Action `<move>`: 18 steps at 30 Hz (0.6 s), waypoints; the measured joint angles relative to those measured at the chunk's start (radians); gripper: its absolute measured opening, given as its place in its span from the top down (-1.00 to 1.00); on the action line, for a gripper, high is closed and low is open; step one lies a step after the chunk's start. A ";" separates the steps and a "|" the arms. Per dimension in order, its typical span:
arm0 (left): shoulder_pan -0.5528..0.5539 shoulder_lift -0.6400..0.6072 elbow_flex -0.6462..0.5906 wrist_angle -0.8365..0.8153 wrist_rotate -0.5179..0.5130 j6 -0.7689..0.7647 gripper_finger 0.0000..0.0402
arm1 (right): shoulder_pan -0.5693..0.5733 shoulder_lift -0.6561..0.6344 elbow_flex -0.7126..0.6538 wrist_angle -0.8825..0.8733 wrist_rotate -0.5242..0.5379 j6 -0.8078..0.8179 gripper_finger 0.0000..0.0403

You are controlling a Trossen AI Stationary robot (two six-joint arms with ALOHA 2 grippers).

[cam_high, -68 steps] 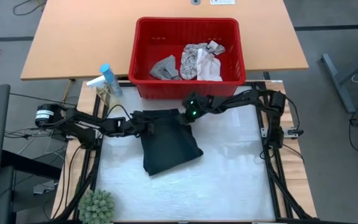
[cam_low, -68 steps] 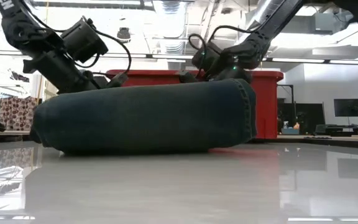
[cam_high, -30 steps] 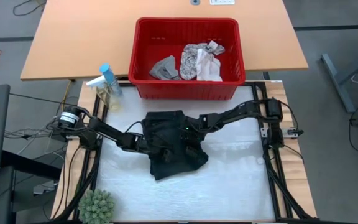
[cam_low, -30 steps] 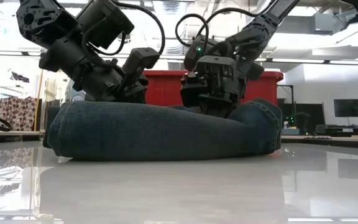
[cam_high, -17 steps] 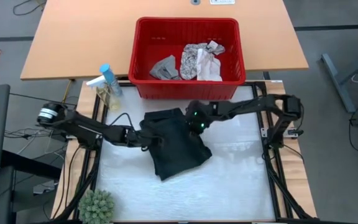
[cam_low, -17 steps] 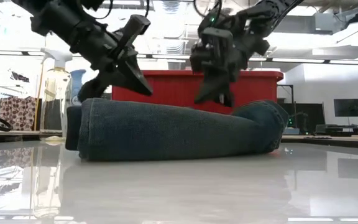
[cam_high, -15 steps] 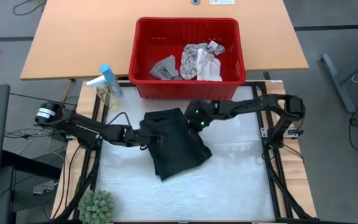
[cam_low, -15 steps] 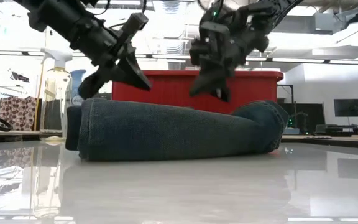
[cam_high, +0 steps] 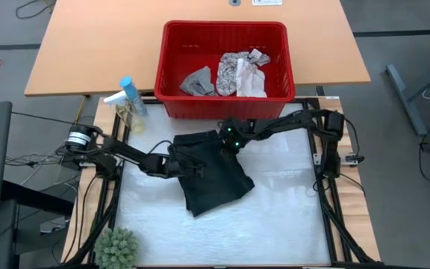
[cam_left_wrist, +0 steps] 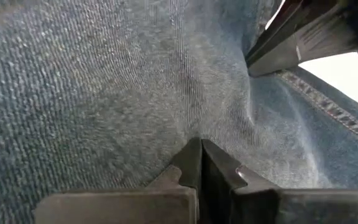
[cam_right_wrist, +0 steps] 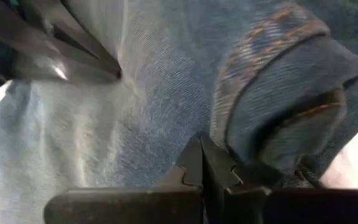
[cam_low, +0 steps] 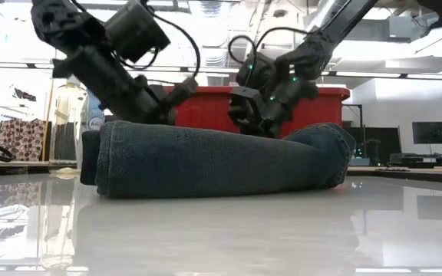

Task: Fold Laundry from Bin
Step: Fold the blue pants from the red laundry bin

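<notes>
The dark garment (cam_high: 213,175), thick denim by its stitched seams, lies folded on the desk (cam_high: 290,217) just in front of the red bin (cam_high: 286,45). Both the left end effector (cam_high: 187,169) and right end effector (cam_high: 226,143) press on it, fingers pressed together, holding nothing. It looks heavy and floppy; a hemmed edge should give the firmest hold.

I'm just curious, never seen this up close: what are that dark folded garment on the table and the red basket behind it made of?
The dark garment looks like denim: the wrist views show a diagonal twill weave and orange-stitched seams. The red basket appears to be moulded plastic, smooth and slightly glossy, with slotted sides.
</notes>
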 joint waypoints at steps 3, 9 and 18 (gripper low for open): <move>0.001 0.029 0.000 0.021 0.028 -0.007 1.00 | -0.007 0.012 0.000 0.005 -0.023 0.003 0.92; 0.008 -0.048 -0.003 0.087 0.050 -0.060 1.00 | -0.016 -0.103 -0.006 -0.018 -0.036 0.038 0.92; 0.049 -0.320 0.073 0.131 0.028 0.143 1.00 | -0.006 -0.274 -0.004 0.066 -0.002 0.038 0.92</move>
